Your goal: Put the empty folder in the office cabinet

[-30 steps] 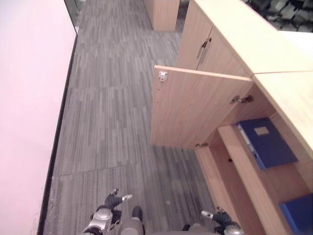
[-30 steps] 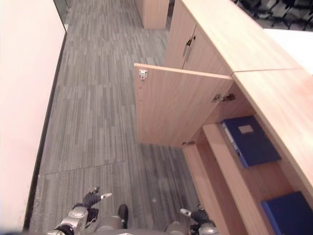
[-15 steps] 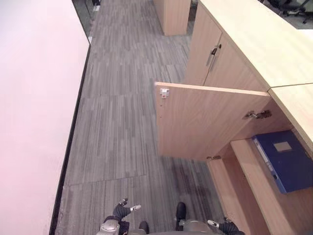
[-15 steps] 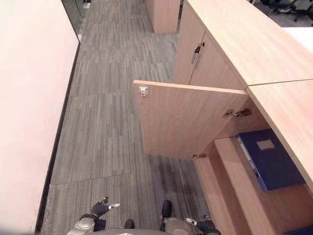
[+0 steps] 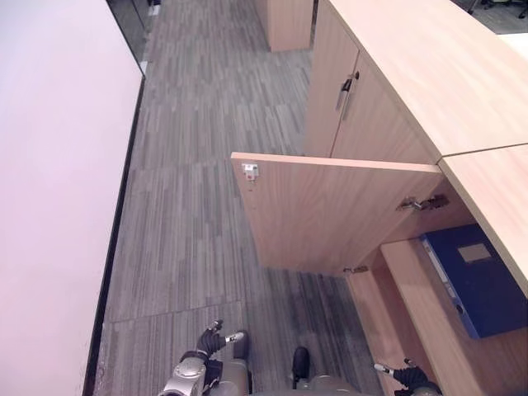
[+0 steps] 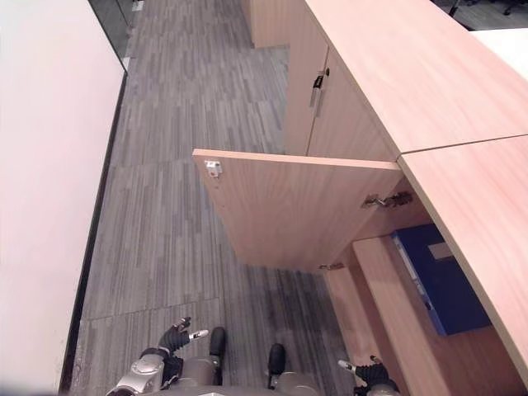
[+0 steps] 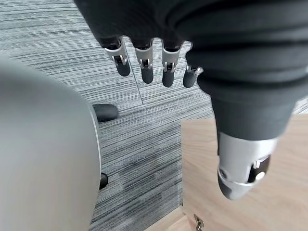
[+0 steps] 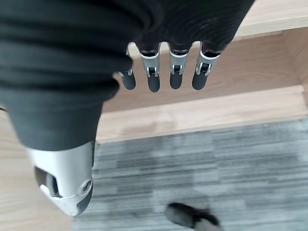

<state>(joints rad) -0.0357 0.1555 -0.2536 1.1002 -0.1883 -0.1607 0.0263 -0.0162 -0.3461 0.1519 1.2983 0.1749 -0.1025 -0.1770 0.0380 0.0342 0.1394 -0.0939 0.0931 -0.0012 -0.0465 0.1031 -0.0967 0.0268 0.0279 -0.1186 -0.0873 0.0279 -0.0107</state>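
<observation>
Two hands: both hang low over the floor, holding nothing.
Floor: grey striped carpet (image 5: 206, 190), running between a pale wall on the left and the cabinet run on the right.
Cabinet: long light-wood office cabinet (image 5: 412, 66) along the right side, its nearer section standing open.
Door: light-wood cabinet door (image 5: 338, 210) swung out over the carpet, a small white catch near its top free corner, metal hinges where it meets the cabinet.
Shelf: light-wood shelf (image 6: 388, 305) inside the open section.
Folder: dark blue flat folder (image 5: 474, 280) lying on its side on that shelf, a pale label on its cover, well apart from both hands.
Left hand (image 7: 144, 57): fingers straight and relaxed, released, above the carpet near the door's edge.
Right hand (image 8: 163, 72): fingers straight, released, in front of the cabinet's bottom board.
</observation>
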